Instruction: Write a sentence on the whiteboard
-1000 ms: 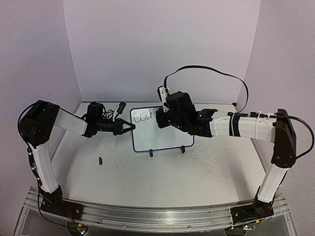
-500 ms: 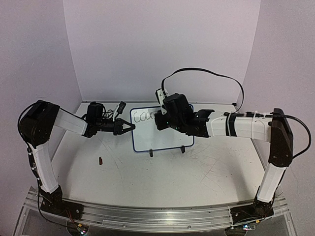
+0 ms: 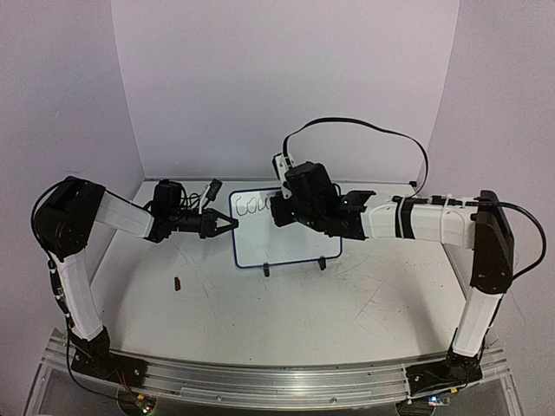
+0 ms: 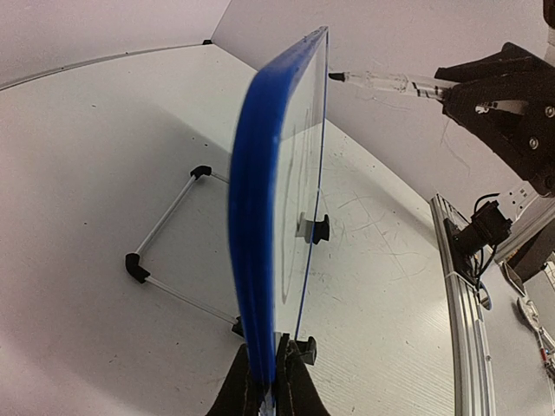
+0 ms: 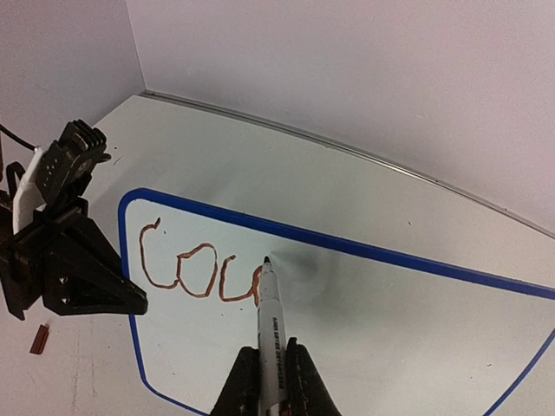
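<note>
The whiteboard (image 3: 290, 247) stands upright on its black clip feet at the back of the table, blue-framed. My left gripper (image 3: 232, 224) is shut on its left edge; in the left wrist view the jaws (image 4: 270, 360) pinch the blue frame (image 4: 260, 217) edge-on. My right gripper (image 5: 270, 348) is shut on a white marker (image 5: 270, 312) whose tip is just off the board. The sentence (image 5: 195, 273) reads "Cou" in reddish-brown loops at the board's upper left, with the tip at the top of the u's last stroke. From above, the right gripper (image 3: 279, 208) covers the board's upper middle.
A small red-brown cap (image 3: 177, 282) lies on the table left of the board. A wire stand with black corner feet (image 4: 165, 217) sits behind the board. An aluminium rail (image 3: 277, 381) runs along the near edge. Walls close in the back and sides.
The right arm has shifted slightly left and stretched out, carrying the marker along the board. The left arm and the board have not moved.
</note>
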